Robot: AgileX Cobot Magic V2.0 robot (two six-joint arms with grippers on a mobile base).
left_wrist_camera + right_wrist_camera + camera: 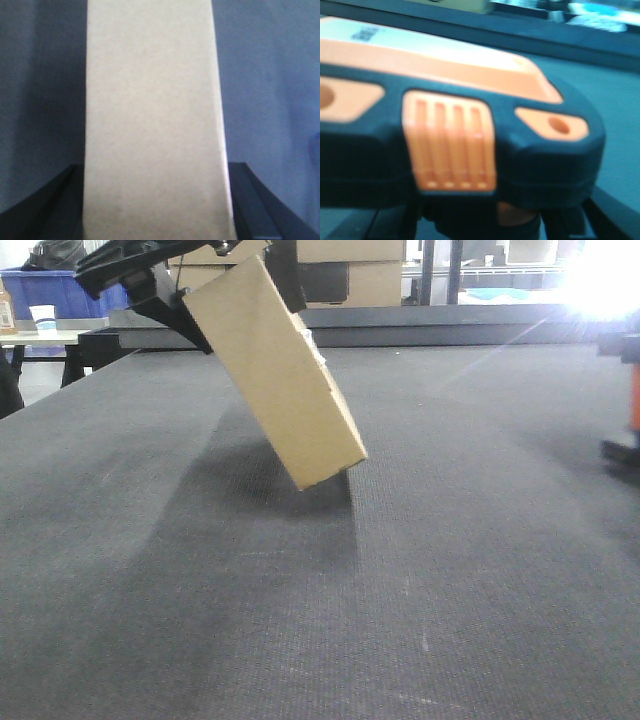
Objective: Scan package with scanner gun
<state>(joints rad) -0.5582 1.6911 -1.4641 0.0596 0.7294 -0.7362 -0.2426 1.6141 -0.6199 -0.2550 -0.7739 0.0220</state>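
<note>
The left gripper [232,295] clamps the upper end of the flat tan cardboard package [285,380], tilted with its lower corner close to the dark grey woven table [450,570]. The orange-and-black pistol-shaped scanner gun [470,140] is at that table's right edge, and the right gripper's [512,222] grip is too blurred to tell.

Table surface [450,590] was dark grey and finely textured. Beyond the far edge at left stood a blue storage bin [60,290] with a white paper cup [42,317] before it. Tan boxes [375,280] were stacked centre-back. Strong glare [605,280] showed upper right.
</note>
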